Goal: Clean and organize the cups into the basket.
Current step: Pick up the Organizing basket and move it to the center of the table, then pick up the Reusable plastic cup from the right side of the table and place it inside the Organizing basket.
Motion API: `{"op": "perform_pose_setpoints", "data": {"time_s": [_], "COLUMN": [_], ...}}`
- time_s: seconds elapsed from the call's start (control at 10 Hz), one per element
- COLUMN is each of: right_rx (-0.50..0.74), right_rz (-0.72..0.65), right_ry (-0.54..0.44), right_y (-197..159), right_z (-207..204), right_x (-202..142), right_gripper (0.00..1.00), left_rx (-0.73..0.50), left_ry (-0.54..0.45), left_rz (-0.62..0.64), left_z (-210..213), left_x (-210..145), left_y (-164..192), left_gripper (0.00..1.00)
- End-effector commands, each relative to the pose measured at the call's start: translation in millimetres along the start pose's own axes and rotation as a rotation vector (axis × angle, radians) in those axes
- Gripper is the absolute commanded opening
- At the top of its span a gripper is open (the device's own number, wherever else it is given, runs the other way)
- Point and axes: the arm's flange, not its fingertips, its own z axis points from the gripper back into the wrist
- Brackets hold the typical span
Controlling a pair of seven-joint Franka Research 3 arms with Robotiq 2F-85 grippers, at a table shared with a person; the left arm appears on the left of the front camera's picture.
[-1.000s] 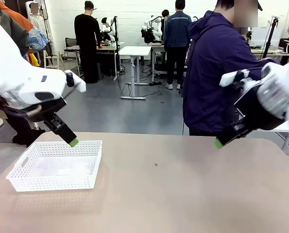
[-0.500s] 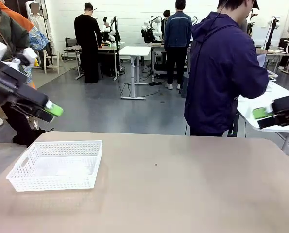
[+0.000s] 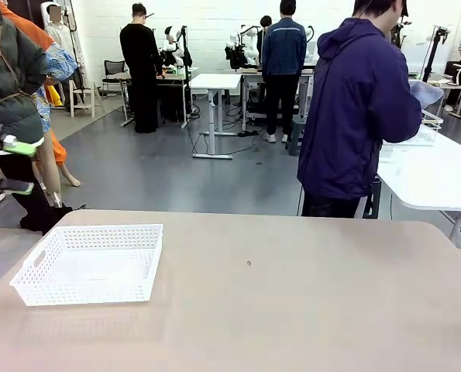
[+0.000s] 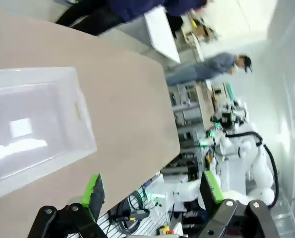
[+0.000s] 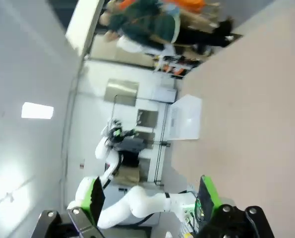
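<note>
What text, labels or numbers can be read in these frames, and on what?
None can be read.
The basket and the table carry no print.
The left gripper and right gripper show no legible marking.
Anything on the gear at the far tables is too small or blurred to read.

Basket (image 3: 83, 288) on table (image 3: 307, 310) left; person (image 3: 362, 116) behind, right

Tan table (image 3: 307, 310), with a small dark speck (image 3: 249, 263) near its centre. Person in navy jacket (image 3: 358, 116) stands at far edge, turned toward a white side table (image 3: 439, 170).
</note>
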Motion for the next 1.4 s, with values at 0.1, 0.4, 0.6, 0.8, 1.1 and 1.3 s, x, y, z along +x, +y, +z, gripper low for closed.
{"op": "perform_pose_setpoints", "data": {"time_s": [0.1,0.4,0.6,0.8,1.1,1.3], "right_rx": [-0.131,-0.143,-0.128,-0.138,-0.138,-0.138], "right_rz": [-0.009,0.005,-0.001,-0.019,-0.019,-0.019], "right_ry": [-0.066,-0.086,-0.126,-0.124,-0.124,-0.124], "right_y": [7,8,8,12,12,12], "right_z": [40,87,105,102,102,102], "right_x": [-15,-43,-55,-51,-51,-51], "right_gripper": [1.00,1.00,1.00,1.00,1.00,1.00], "left_rx": [0.040,0.059,0.088,0.066,0.066,0.066], "left_ry": [-0.084,-0.170,-0.192,-0.208,-0.208,-0.208], "left_rz": [0.035,0.076,0.079,0.103,0.103,0.103], "left_z": [47,94,111,107,107,107], "left_x": [-10,-26,-31,-31,-31,-31], "left_y": [16,34,35,34,34,34], "left_gripper": [1.00,1.00,1.00,1.00,1.00,1.00]}}
